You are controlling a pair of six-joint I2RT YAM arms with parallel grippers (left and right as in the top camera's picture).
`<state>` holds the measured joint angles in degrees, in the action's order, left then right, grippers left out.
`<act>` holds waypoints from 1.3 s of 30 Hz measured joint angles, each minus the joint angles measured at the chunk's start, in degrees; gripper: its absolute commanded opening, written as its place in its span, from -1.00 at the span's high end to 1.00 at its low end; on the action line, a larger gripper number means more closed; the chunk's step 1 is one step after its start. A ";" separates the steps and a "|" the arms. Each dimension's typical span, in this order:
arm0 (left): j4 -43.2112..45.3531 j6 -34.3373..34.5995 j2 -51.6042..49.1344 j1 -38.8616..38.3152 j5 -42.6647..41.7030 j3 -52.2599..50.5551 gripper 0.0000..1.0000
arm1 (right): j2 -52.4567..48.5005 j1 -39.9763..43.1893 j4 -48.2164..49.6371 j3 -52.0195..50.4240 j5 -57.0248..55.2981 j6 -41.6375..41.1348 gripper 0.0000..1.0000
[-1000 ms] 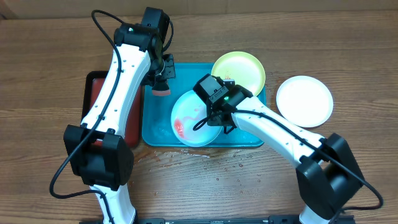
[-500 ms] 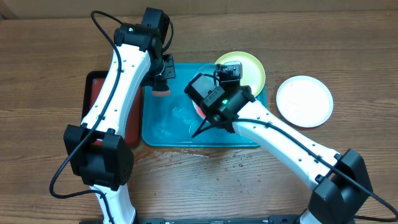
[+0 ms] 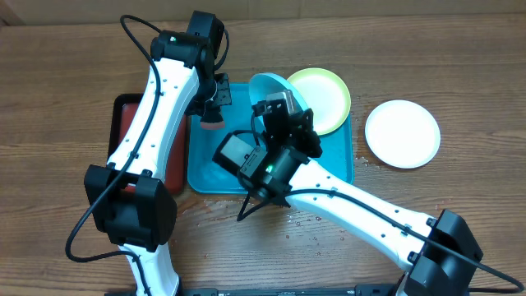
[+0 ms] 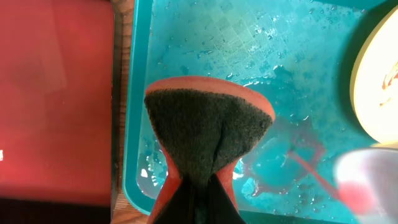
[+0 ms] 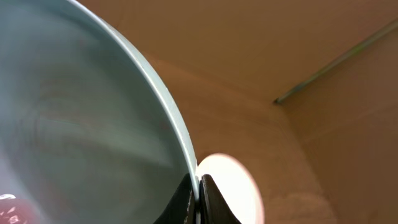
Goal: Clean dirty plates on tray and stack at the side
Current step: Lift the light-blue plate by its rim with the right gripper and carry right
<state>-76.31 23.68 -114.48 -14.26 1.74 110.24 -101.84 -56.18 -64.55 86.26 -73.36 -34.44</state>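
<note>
Our right claw (image 5: 199, 186) clamps the blue plate (image 3: 269, 87) rim, left claw (image 4: 196, 202) the sponge (image 4: 208, 121); we should steady it mid-frame above the tray (image 3: 207, 168).

The brown wooden table (image 3: 66, 82) carries a large rectangular turquoise plastic tray (image 3: 200, 156) at its middle. A smaller dark red tray (image 3: 122, 123) lies just beside it toward the left edge. A round white plastic plate (image 3: 402, 133) lies toward the right edge.

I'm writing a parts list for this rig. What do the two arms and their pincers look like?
Both the left arm and the right arm have smooth white links between bulky black joint housings, each with a small green light near the wrist. Thin black cables loop loosely alongside. The left pincer and right pincer look dark.
</note>
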 measured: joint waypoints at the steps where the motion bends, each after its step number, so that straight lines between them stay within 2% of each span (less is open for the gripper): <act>1: 0.00 0.00 0.00 0.00 0.00 0.00 0.92 | 0.00 -0.31 0.02 0.00 -1.46 0.00 0.93; 9: -0.07 0.00 0.00 0.00 0.00 0.00 0.92 | 0.00 -1.64 0.00 0.00 -8.57 0.00 0.93; 20: -0.44 0.02 0.00 0.00 0.00 0.00 0.92 | 0.00 -1.64 0.00 0.00 -7.30 0.11 0.93; 24: -0.44 0.02 0.00 0.00 0.00 0.00 0.91 | 0.00 -1.01 0.00 0.00 0.48 0.15 0.93; 28: -0.44 0.02 0.00 0.00 0.00 0.00 0.91 | 0.00 2.49 0.00 0.00 13.18 0.31 0.92; 39: -0.92 0.02 0.00 0.00 0.00 0.00 0.91 | 0.72 25.64 3.50 0.00 54.88 8.87 0.92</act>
<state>-77.23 23.70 -114.48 -14.26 1.74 110.24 -101.12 -30.55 -61.06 86.26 -18.48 -25.56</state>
